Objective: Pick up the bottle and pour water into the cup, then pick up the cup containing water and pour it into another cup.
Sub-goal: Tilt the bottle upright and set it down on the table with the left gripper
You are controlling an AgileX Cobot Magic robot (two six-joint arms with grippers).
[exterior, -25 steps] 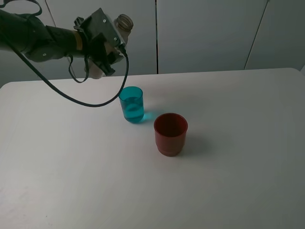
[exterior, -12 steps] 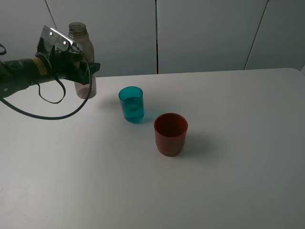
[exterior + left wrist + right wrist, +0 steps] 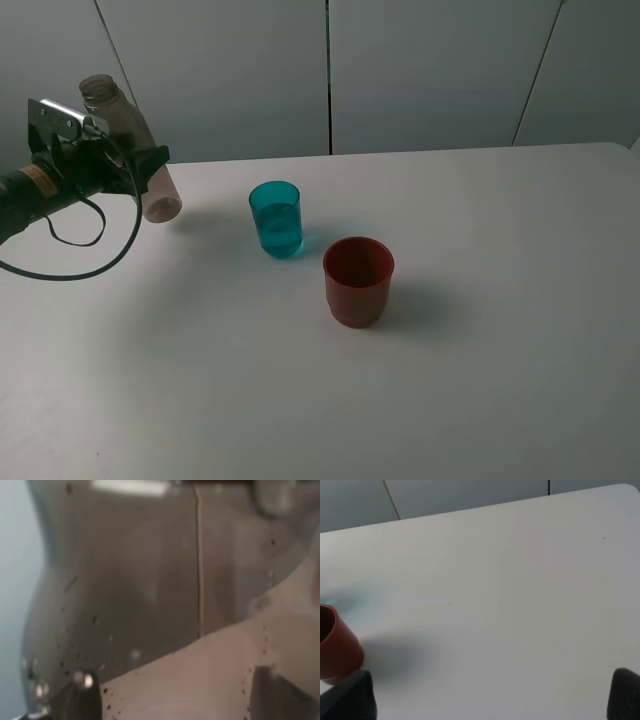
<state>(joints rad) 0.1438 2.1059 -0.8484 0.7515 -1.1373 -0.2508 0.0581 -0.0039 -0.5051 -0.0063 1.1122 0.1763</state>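
**The bottle** (image 3: 122,118), uncapped and smoky-grey, is leaning in the left gripper (image 3: 143,165), whose jaws are clamping its mid-body. The neck is pointing up and away from the claw toward the wall panels (image 3: 430,70). The base is projecting below the claw on the side facing the cups. The claw is covering the bottle's middle, and whether the base is touching the table (image 3: 480,390) cannot be told.

In the left wrist view the bottle is filling almost the whole frame, too close and blurred for its outline to be traced. Only a moulded seam (image 3: 199,565) and scattered droplets (image 3: 107,702) on its wall are showing clearly.

**The cup** (image 3: 276,218), teal-blue, is standing upright on the table, well apart from the left claw on the side of the bottle's base. Whether it is holding water is hard to make out.

**Another cup** (image 3: 358,280), dark red, is standing upright beyond the teal one, farther again from the left claw and apart from both. In the right wrist view it is being cut off by the frame edge, with only part of its rim and wall showing.

**The right gripper** (image 3: 487,700) is appearing only in its own wrist view, as two dark blurred fingertips (image 3: 625,692) set wide apart. It is gripping nothing, and bare table is lying between the fingertips. The red cup is sitting ahead of this claw and off to one side.
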